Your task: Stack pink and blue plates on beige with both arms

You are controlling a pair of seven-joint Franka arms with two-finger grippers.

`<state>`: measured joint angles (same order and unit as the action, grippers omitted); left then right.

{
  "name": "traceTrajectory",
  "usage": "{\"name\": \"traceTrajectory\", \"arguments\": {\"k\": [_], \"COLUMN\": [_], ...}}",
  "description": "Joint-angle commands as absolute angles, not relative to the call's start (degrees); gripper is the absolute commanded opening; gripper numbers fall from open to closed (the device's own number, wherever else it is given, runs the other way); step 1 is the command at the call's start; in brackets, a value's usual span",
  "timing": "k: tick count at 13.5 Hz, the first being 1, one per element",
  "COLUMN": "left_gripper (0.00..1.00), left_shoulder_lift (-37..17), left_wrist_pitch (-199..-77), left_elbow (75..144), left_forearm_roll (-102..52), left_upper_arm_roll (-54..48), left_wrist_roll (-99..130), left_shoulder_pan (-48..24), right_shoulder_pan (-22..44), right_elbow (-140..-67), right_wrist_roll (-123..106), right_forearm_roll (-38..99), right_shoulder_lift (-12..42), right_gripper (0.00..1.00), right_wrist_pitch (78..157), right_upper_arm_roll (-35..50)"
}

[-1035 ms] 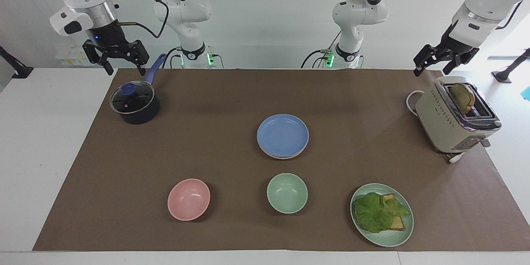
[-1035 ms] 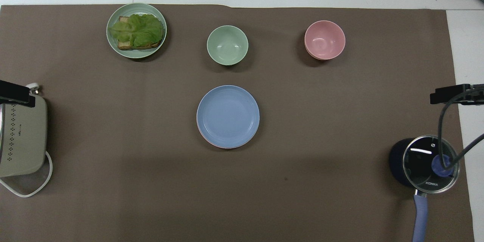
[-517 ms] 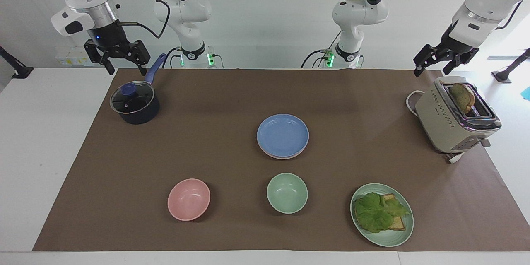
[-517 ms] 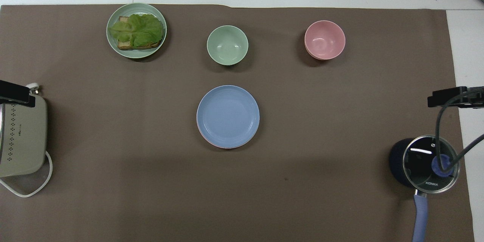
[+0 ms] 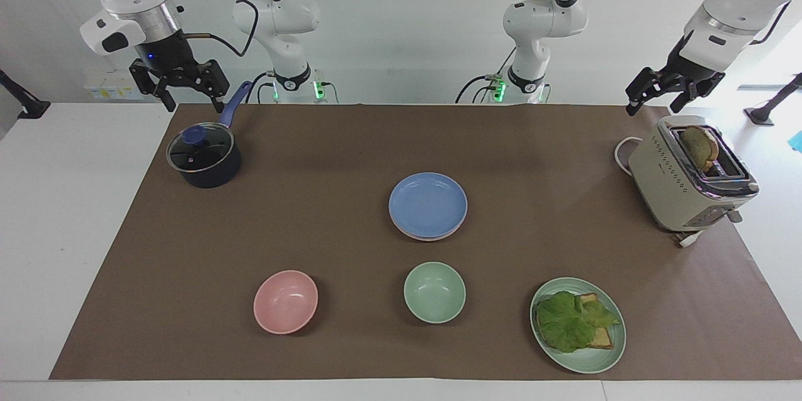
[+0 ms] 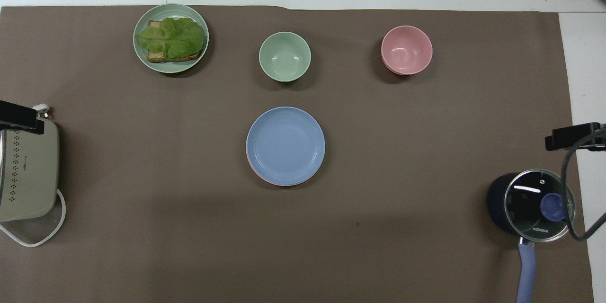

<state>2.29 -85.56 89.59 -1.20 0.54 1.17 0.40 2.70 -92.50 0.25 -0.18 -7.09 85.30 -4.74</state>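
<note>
The right end effector [image 5: 186,86] hangs released over the saucepan [image 5: 204,156]. At mid-tabletop the blue plate [image 5: 428,204] tops the stack, with the pink plate [image 5: 418,235] showing as a rim beneath it; the beige plate is hidden. The left end effector [image 5: 668,91] hangs released over the toaster [image 5: 688,177], at the left arm's end.
</note>
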Motion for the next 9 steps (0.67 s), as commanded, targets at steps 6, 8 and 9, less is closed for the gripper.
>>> {"name": "traceTrajectory", "arguments": {"k": [6, 8, 9], "left_gripper": [1.0, 1.0, 1.0], "left_shoulder_lift": [2.9, 2.9, 2.9], "left_wrist_pitch": [-84.8, -84.8, -84.8], "left_elbow": [89.9, 89.9, 89.9], "left_forearm_roll": [-0.2, -0.2, -0.2], "left_upper_arm_roll": [0.6, 0.6, 0.5], "left_wrist_roll": [1.0, 1.0, 1.0], "left_shoulder_pan": [0.4, 0.4, 0.4], "right_shoulder_pan": [2.8, 2.8, 2.8], "right_elbow": [-93.4, -93.4, -93.6], "right_wrist_roll": [1.3, 1.2, 1.2], "right_forearm_roll": [-1.8, -1.7, -1.7], "right_shoulder_lift": [-7.7, -7.7, -7.9], "right_gripper": [1.0, 1.0, 1.0], "right_wrist_pitch": [85.7, 86.7, 86.7], "right_upper_arm_roll": [-4.4, -4.4, -4.4]}}
